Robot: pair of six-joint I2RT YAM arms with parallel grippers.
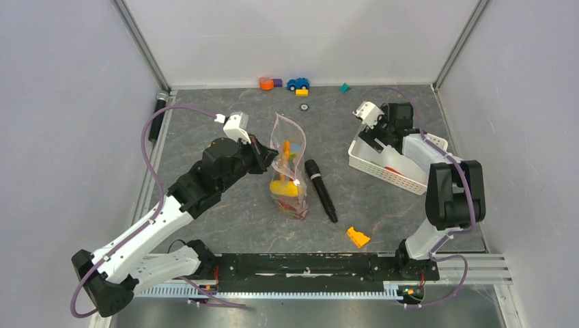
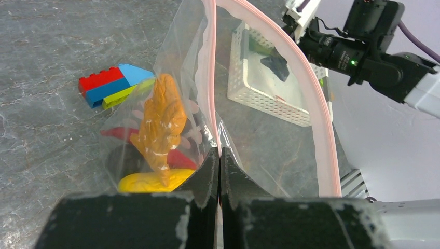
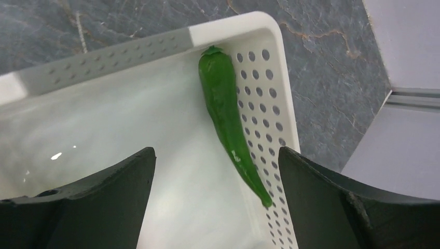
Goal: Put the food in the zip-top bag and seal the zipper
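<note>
Left wrist view: my left fingers [image 2: 207, 176] are pressed together, pinching the clear, floppy zip-top bag [image 2: 270, 140] beside its pink zipper [image 2: 311, 93], mid-tabletop [image 2: 41, 62]. Inside it: one ridged orange carrot [image 2: 161, 124] and one smooth yellow fruit [image 2: 150, 181]. My right fingers [image 3: 104, 202] are spread over the white perforated basket [image 3: 270, 78], which holds one glossy green pepper [image 3: 228, 129].

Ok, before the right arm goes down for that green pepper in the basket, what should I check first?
1. Right pincer open over the basket: ok.
2. Green pepper between its fingers: ok.
3. Finger room between pepper and basket wall: not ok, it lies against the wall.
4. Left pincer shut on the zip-top bag: ok.
5. Zipper unsealed, mouth held open: ok.
</note>
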